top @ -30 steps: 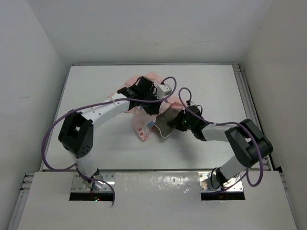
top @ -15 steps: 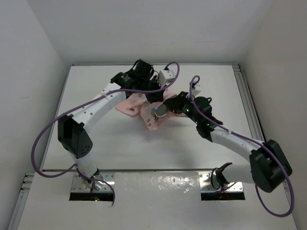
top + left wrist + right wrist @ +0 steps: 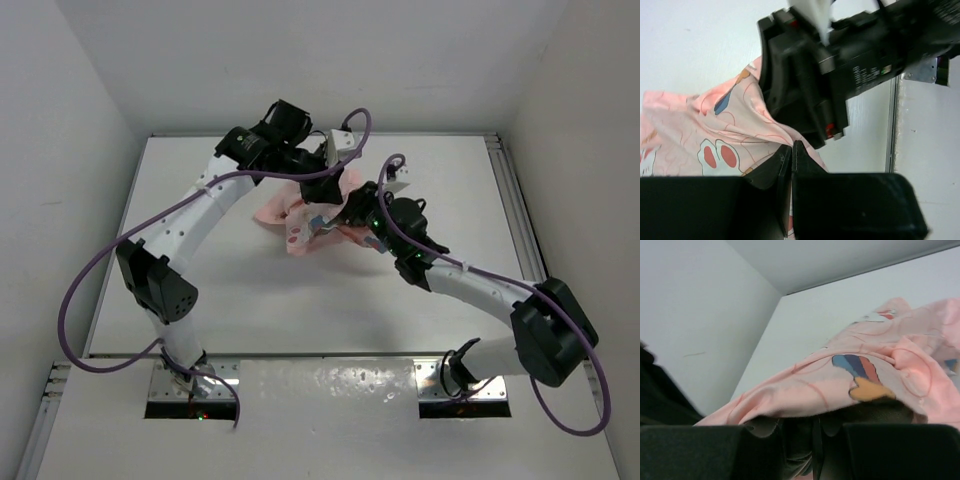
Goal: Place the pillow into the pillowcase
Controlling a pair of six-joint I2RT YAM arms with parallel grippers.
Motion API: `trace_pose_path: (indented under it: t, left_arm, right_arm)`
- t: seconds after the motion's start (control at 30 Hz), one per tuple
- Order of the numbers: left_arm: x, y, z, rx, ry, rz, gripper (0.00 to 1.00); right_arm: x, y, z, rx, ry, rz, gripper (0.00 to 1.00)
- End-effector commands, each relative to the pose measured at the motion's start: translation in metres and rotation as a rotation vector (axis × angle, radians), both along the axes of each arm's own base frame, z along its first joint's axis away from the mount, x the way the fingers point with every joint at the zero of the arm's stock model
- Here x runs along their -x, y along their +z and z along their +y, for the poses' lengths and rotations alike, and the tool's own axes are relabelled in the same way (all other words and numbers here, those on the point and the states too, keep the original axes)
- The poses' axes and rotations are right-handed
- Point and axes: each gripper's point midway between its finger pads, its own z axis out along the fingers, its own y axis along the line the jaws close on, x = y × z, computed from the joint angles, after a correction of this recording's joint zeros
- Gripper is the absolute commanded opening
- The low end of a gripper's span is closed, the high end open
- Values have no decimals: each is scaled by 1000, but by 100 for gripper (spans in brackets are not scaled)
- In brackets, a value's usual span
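Observation:
The pink pillowcase (image 3: 298, 222) lies bunched at the far middle of the table, partly lifted. My left gripper (image 3: 322, 190) is shut on a fold of the pillowcase's upper layer; the left wrist view shows its fingertips (image 3: 791, 150) pinching the pink cloth (image 3: 715, 135). My right gripper (image 3: 352, 213) reaches in under the cloth from the right. In the right wrist view, the right gripper (image 3: 815, 440) is shut on dark olive-grey fabric, the pillow (image 3: 875, 412), with the pillowcase (image 3: 805, 390) draped over it. In the top view the pillow is almost wholly hidden by the pillowcase.
The white table (image 3: 200, 290) is closed in by white walls at the left, far and right sides. A metal rail (image 3: 505, 190) runs along its right edge. The right gripper's black body (image 3: 840, 65) sits close above the left fingers in the left wrist view.
Both grippers moved mainly upward. The right gripper carried the pillow in under the pillowcase; the grey cushion, visible before, is now covered. The left arm drew the cloth up and back.

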Motion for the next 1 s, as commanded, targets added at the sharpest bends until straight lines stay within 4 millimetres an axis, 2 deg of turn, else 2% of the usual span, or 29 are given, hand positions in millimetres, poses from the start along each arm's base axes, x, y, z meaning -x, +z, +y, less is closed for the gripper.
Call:
trace_pose_path:
  t: [0.0,0.03,0.13,0.17,0.23,0.27,0.3,0.33,0.37,0.4,0.43,0.47,0.5,0.53,0.6,0.63,0.67,0.73,0.77,0.8,0.83,0.87,0.9,0.93,0.97]
  left_arm:
    - [88,83,-23,275,-364,51,0]
    - [88,90,-22,279,-367,16,0]
    - [90,91,-20,278,-375,8,0]
    - [91,91,-19,278,-378,9,0]
    - [88,89,-18,264,-361,4,0]
    - [85,87,-18,255,-349,-5,0]
    - [81,87,-19,251,-333,-20,0]
    - [73,86,-18,233,-284,-15,0]
    - [63,84,-16,221,-239,-17,0]
    - [52,88,-17,224,-193,-46,0]
    - [34,84,-13,178,-81,-67,0]
    - [20,85,-12,165,-15,-97,0]
    - [8,82,-9,144,57,-107,0]
    - [-15,69,0,85,195,-123,0]
    - [-37,47,11,7,307,-149,0]
    - [-41,35,13,-21,318,-147,0]
    - [-42,13,14,-59,320,-122,0]
    - [-43,-3,13,-77,317,-107,0]
    - [-41,-12,14,-89,317,-89,0]
    - [-42,-13,15,-90,321,-90,0]
    - [-42,-11,15,-84,326,-98,0]
    - [-42,-10,15,-82,323,-102,0]
    - [-41,-6,15,-74,318,-113,0]
    - [-38,-3,16,-70,308,-118,0]
    - [-35,-1,15,-69,286,-124,0]
  right_arm:
    - [-37,5,-26,33,-216,-9,0]
    - [-39,1,-29,39,-231,-1,0]
    - [-43,-6,-30,68,-253,19,0]
    - [-45,-14,-32,92,-263,44,0]
    - [-48,-15,-32,101,-267,47,0]
    - [-46,-16,-26,105,-227,47,5]
    - [-44,-14,-21,104,-192,44,15]
    - [-44,-12,-18,132,-151,35,45]
    - [-36,-13,-6,147,-59,39,60]
    - [-36,-1,-6,184,-33,12,69]
    - [-36,1,-12,223,-35,20,78]
    - [-32,-16,-26,302,-67,93,82]
    - [-30,-6,-36,340,-82,86,86]
    - [-24,-21,-50,402,-75,162,91]
    - [-22,-15,-67,457,-71,191,93]
    - [-14,-28,-76,499,-60,255,92]
    - [-9,-36,-77,508,-35,282,92]
    - [-2,-53,-84,511,-7,343,89]
    - [6,-66,-89,499,0,397,83]
    - [8,-72,-95,496,-13,424,77]
    - [13,-84,-105,483,-38,465,62]
    - [14,-84,-110,466,-54,469,53]
    - [14,-72,-108,428,-47,425,46]
    - [17,-76,-112,412,-53,421,44]
    - [13,-63,-116,379,-72,376,49]
